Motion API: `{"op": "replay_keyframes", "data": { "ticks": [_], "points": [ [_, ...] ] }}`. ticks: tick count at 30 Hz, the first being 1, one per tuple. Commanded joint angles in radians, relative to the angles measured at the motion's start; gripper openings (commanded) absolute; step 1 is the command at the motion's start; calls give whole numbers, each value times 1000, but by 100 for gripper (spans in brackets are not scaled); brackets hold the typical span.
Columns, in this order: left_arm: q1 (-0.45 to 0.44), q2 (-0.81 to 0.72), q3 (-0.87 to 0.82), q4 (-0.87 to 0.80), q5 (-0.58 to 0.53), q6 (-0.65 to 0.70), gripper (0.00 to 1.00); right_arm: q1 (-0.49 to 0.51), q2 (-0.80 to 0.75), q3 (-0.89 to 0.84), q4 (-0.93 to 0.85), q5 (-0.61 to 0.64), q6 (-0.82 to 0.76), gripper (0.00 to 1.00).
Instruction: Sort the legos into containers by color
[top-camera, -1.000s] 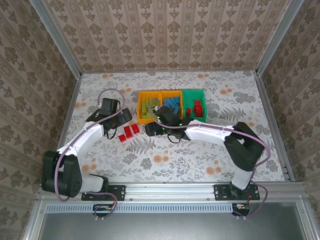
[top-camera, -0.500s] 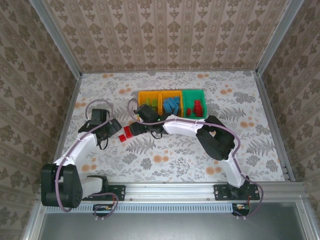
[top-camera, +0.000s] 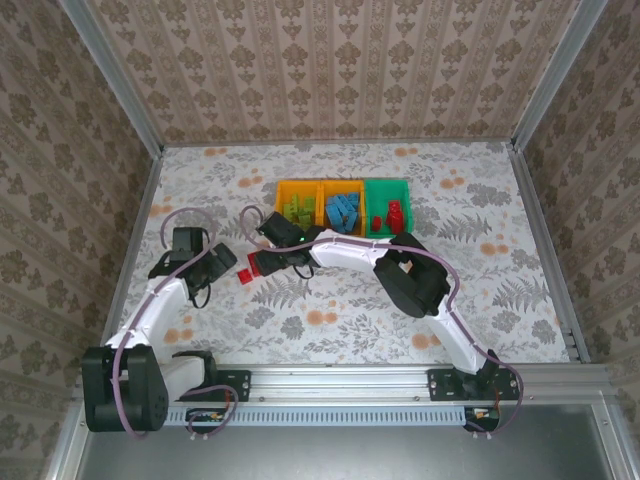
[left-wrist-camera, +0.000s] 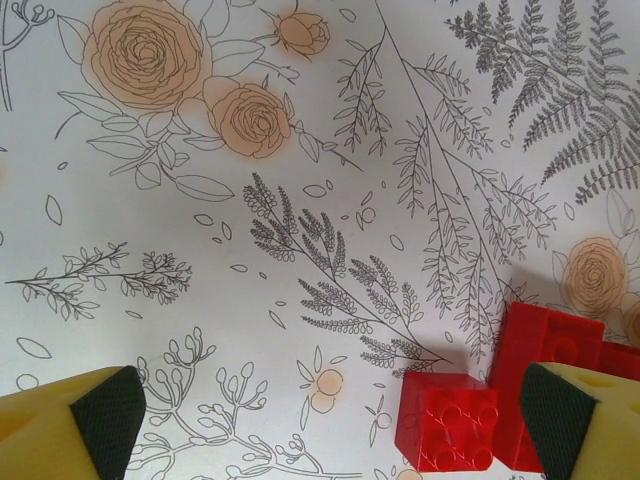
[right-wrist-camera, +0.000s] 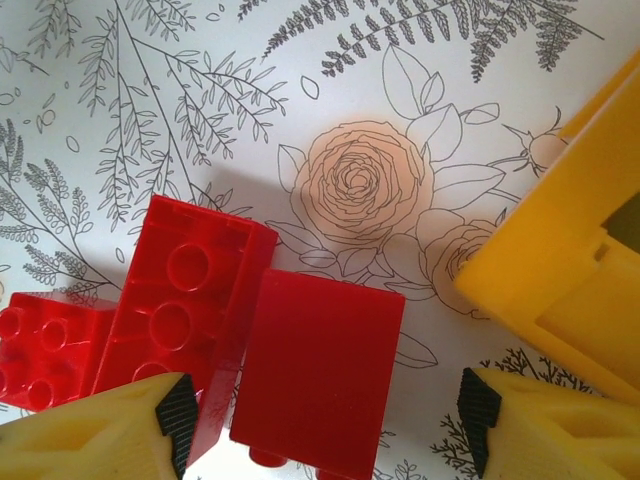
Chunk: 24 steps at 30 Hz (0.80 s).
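No legible text or labels.

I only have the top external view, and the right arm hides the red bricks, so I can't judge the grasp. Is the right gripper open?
Observer: Yes. The right gripper is open wide, with nothing gripped.
Operator: How many bricks are under it?
Observer: Three red ones, side by side: a small brick, a long brick with its studs showing, and a smooth-faced brick lying between the jaws.
Operator: Is any bin close?
Observer: A yellow bin has its corner just past one jaw, apart from the bricks.
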Motion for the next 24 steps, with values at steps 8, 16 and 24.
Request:
{"op": "replay_keyframes", "data": {
  "ticks": [8,16,24],
  "points": [
    [18,-23,-26,2,25,-13,100,3,15,8,-28,64,-17,50],
    [14,-35,-30,9,38,-17,100,11,-50,-57,26,26,-37,28],
    [-33,-28,-30,26,28,-24,100,28,-139,-115,40,-50,-37,22]
  ]
}}
